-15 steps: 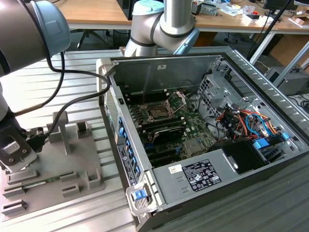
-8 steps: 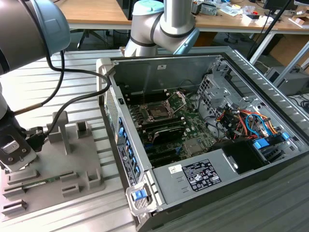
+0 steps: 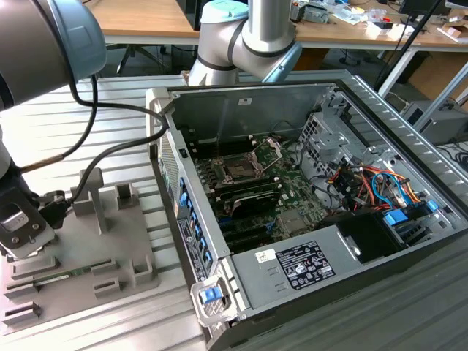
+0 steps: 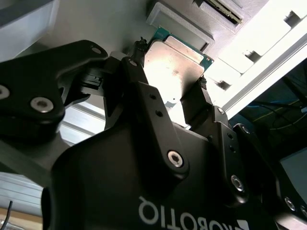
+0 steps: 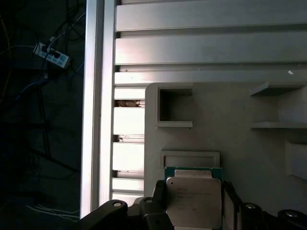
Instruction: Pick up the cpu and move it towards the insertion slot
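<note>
The cpu (image 5: 194, 203), a silvery square chip with a thin green rim, sits between my gripper's (image 5: 194, 191) black fingers (image 5: 159, 192), which press on two opposite edges. The second wrist view shows the same hold: the cpu (image 4: 175, 62) is caught between both fingers (image 4: 139, 72) of the gripper (image 4: 169, 67), just off the grey plastic tray (image 4: 178, 26). In the exterior view my gripper (image 3: 18, 227) hangs over the tray (image 3: 80, 248) at the exterior view's left. The insertion slot (image 3: 238, 170) lies inside the open computer case, its silver retaining plate (image 3: 269, 151) hinged up.
The open computer case (image 3: 307, 219) fills the exterior view's right, with its side wall (image 3: 186, 212) between the tray and the motherboard. A green memory stick (image 3: 66, 274) lies in the tray, among upright posts (image 3: 91, 197). Black cables (image 3: 95, 117) trail from the arm.
</note>
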